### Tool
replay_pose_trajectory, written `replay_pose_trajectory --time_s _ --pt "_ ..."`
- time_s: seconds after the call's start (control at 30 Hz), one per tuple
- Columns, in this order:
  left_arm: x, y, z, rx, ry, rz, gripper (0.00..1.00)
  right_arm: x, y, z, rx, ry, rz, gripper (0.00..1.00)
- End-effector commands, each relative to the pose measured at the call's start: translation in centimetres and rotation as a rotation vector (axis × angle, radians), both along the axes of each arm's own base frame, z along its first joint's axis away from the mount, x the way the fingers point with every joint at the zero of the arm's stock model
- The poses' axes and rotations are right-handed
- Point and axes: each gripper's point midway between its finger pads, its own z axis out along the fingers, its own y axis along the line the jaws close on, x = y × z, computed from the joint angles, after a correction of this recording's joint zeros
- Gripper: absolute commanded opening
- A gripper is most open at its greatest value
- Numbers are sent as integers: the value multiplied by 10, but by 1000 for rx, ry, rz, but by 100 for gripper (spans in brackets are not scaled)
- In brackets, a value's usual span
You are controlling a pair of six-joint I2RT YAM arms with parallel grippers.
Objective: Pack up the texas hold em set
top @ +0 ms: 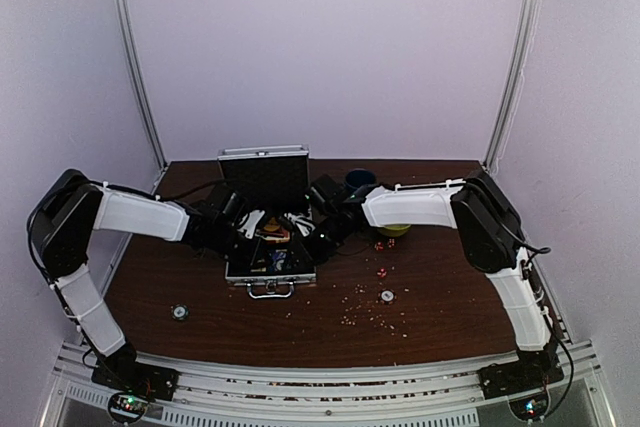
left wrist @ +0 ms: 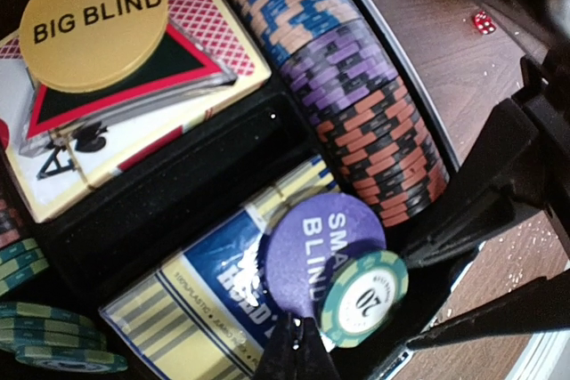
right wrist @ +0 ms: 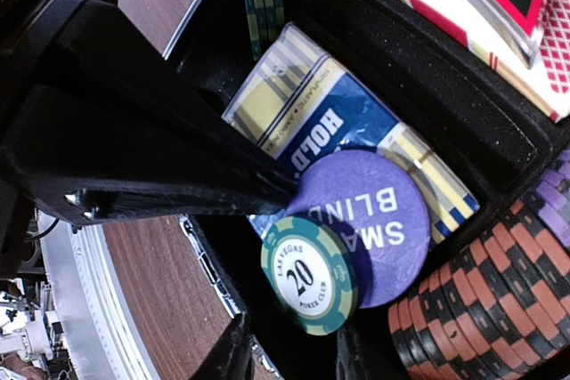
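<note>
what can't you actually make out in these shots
Top view: inside of the case hidden by the left arm and right arm.
Top view: dice too small to read.
Left wrist view: blue card box title covered by purple button and green chip.
Right wrist view: right hand cut off by the bottom edge; grip on the green chip unclear.

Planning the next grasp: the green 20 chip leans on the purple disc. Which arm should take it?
Right. The right gripper straddles the green 20 chip; the left gripper is shut, tips at the purple disc.
</note>
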Motion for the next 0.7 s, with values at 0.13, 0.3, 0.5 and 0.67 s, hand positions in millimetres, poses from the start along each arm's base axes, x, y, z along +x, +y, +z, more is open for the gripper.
replay_pose_trajectory --time_s 0.13,0.3,0.5,0.67 --pt "6 -6 3 -38 -7 -7 0 2 14 19 97 -20 24 29" --pt "3 -7 -1 -42 8 -13 0 0 19 25 134 -13 33 26" --pt "3 -7 0 -42 5 -14 0 0 22 14 129 8 36 22" --pt "3 -5 4 -41 -6 -9 0 5 22 9 118 -1 24 14"
